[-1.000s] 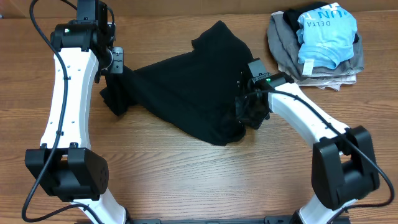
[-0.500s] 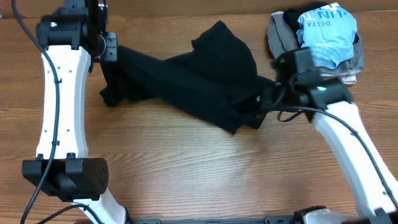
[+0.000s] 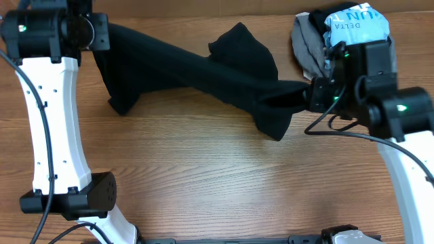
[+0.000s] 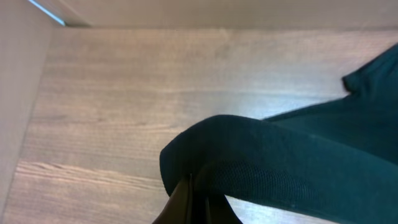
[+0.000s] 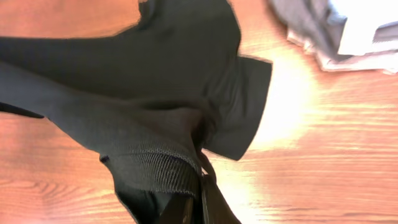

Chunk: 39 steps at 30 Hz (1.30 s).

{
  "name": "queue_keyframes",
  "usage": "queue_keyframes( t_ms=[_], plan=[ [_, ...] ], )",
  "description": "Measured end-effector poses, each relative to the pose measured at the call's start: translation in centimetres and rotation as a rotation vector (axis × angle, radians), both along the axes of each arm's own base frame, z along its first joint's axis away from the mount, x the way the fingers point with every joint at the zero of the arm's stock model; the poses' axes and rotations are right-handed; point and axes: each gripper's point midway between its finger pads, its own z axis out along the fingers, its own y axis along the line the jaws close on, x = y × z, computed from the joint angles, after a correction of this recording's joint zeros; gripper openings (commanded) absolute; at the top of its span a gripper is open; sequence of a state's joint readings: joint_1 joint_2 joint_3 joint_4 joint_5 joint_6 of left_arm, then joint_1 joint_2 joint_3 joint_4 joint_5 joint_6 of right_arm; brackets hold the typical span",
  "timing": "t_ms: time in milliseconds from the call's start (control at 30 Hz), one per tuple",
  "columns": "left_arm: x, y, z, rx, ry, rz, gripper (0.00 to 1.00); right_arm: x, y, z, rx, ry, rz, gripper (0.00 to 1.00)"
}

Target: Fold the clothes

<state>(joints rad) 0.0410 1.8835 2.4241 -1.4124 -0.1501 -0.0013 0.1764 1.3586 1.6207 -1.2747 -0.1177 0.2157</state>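
Black garment (image 3: 203,74) strung across the back of the desk (image 3: 203,183), one arm on each end! Left jaws are clamped shut on one end, right jaws pinched on a ribbed hem just beside the pile (image 3: 352,41). It looks twisted mid-span. Best play: even tension, work out the twist, then lay it flat, clear of that pile.

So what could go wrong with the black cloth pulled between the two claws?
The black garment hangs twisted between the left gripper and right gripper, so it might slip free or land bunched. The right gripper is close to the pile of folded clothes and could knock it.
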Motion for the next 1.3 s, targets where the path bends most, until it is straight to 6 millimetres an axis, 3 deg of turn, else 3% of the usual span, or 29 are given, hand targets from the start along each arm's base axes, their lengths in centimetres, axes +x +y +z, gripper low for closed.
queue_keyframes(
  t_ms=[233, 333, 467, 667, 800, 900, 1033, 1167, 1200, 1300],
  plan=[
    [-1.3, 0.3, 7.2, 0.021, -0.204, 0.013, 0.04, -1.7, -1.9, 9.2, -0.06, -0.185, -0.033, 0.04],
    [-3.6, 0.5, 11.2, 0.039, -0.315, 0.03, 0.04, -3.2, -2.8, 13.6, -0.074, -0.292, -0.054, 0.04],
    [-7.7, 1.1, 15.7, 0.071, -0.438, 0.069, 0.04, -5.7, -3.9, 17.7, -0.086, -0.403, -0.078, 0.04],
    [-13.9, 1.7, 20.3, 0.1, -0.584, 0.116, 0.04, -9.0, -5.1, 21.6, -0.11, -0.532, -0.094, 0.04],
    [-14.7, 2.0, 20.9, 0.106, -0.602, 0.13, 0.04, -9.5, -5.4, 22.3, -0.135, -0.566, -0.084, 0.04],
    [-13.2, 2.6, 19.8, 0.109, -0.563, 0.143, 0.04, -8.5, -5.2, 22.1, -0.159, -0.555, -0.066, 0.04],
    [-8.8, 3.3, 16.7, 0.1, -0.469, 0.141, 0.04, -4.2, -4.5, 20.8, -0.193, -0.51, -0.039, 0.04],
    [-2.9, 4.3, 12.3, 0.082, -0.368, 0.136, 0.04, 2.8, -3.2, 18.3, -0.224, -0.458, -0.01, 0.04],
    [-1.1, 4.5, 11.3, 0.075, -0.356, 0.133, 0.04, 5.4, -2.8, 17.6, -0.232, -0.46, -0.004, 0.04],
    [3.1, 5.2, 9.4, 0.063, -0.364, 0.126, 0.04, 10.8, -1.9, 16.6, -0.252, -0.503, 0.006, 0.04]
  ],
)
